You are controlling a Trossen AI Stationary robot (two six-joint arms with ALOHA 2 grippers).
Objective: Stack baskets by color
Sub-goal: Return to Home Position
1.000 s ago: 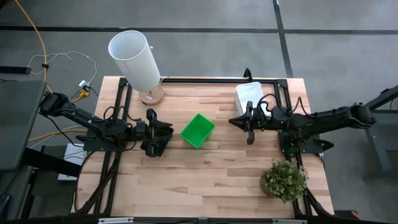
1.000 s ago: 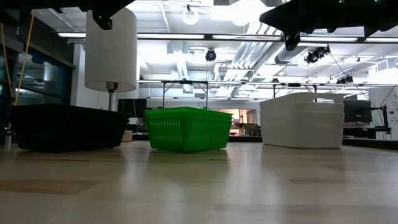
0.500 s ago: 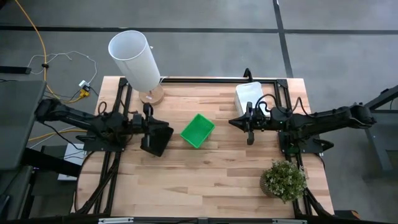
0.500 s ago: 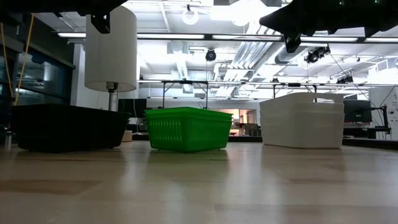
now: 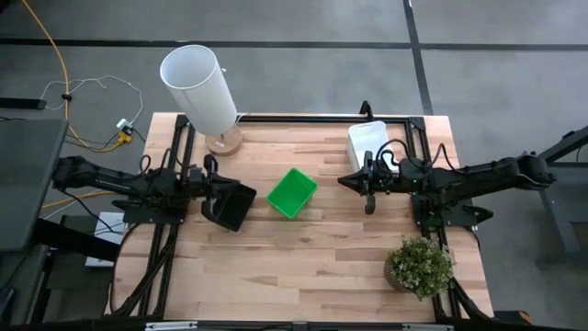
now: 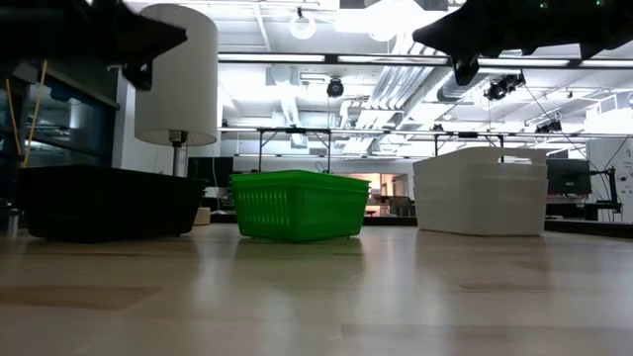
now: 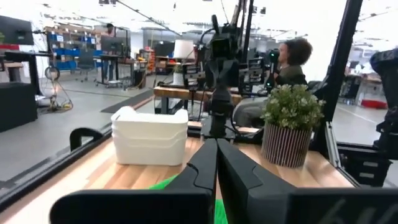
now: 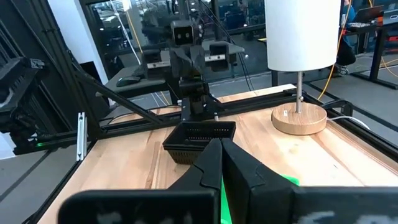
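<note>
1. Both my arms reach level over the bench from its sides.
2. The white baskets sit stacked at the back right, the black baskets left, the green baskets centre.
3. My left claw and right claw are pinched together, empty.

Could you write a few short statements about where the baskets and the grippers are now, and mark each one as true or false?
1. The green baskets stand between the black baskets and the white baskets. True.
2. The left gripper holds a black basket. False: it is shut on nothing, clear of the black baskets.
3. The right gripper is shut and empty. True.
4. The white baskets lie scattered. False: they form one stack.
</note>
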